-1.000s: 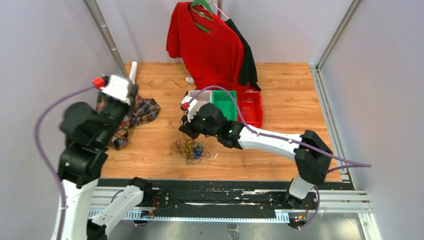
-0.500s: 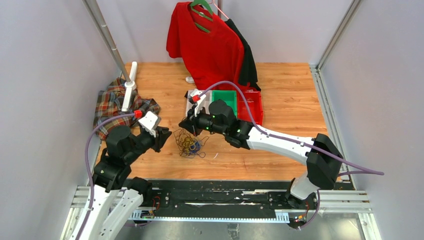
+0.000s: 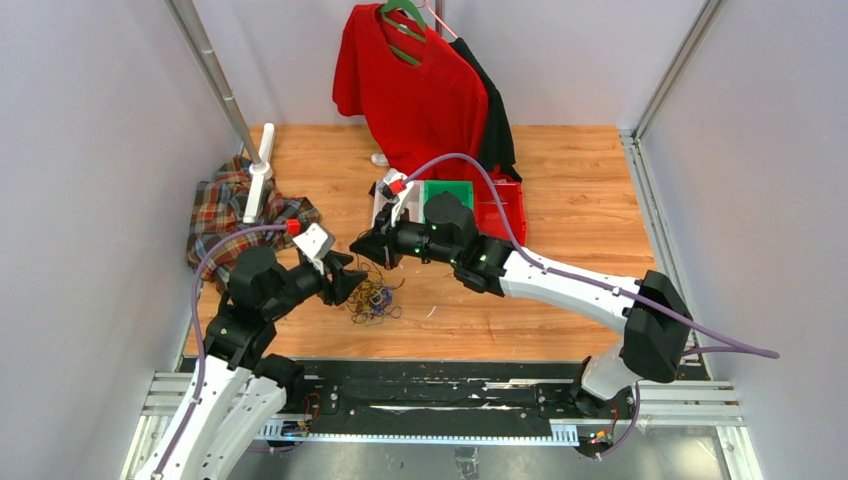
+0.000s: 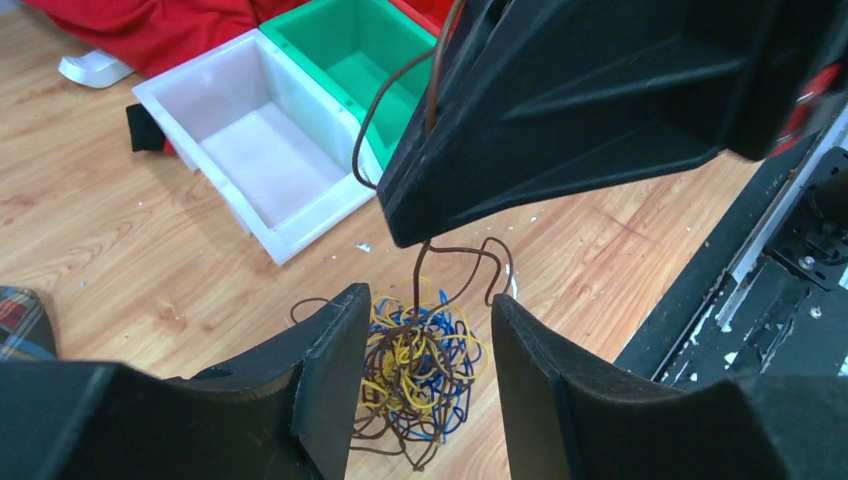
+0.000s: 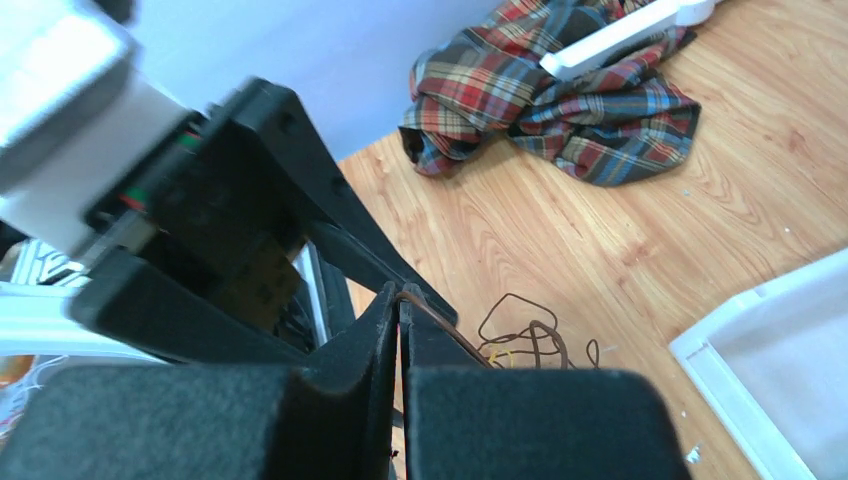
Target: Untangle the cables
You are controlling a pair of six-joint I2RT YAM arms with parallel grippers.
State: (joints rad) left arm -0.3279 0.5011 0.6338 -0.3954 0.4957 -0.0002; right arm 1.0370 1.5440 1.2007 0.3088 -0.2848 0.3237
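The cables [image 3: 372,298] form one small tangle of dark brown, yellow and blue wires on the wooden table, also seen in the left wrist view [image 4: 420,370]. My right gripper [image 3: 365,250] hangs well above it, shut on a brown cable strand [image 5: 520,330] that rises from the pile into its fingertips [image 5: 400,298]. My left gripper [image 3: 350,283] sits well above the tangle's left side. Its jaws stand open, and in the left wrist view the gripper [image 4: 428,302] frames the pile between its fingers without gripping it.
A white bin [image 4: 250,140], a green bin [image 3: 447,192] and a red bin [image 3: 505,215] stand behind the tangle. A plaid cloth [image 3: 225,215] and a white stand [image 3: 258,170] lie at the left. A red shirt [image 3: 420,80] hangs at the back.
My left arm has swung down from high on the left towards the tangle, and its jaws have opened. The right gripper has risen, keeping hold of the brown strand.
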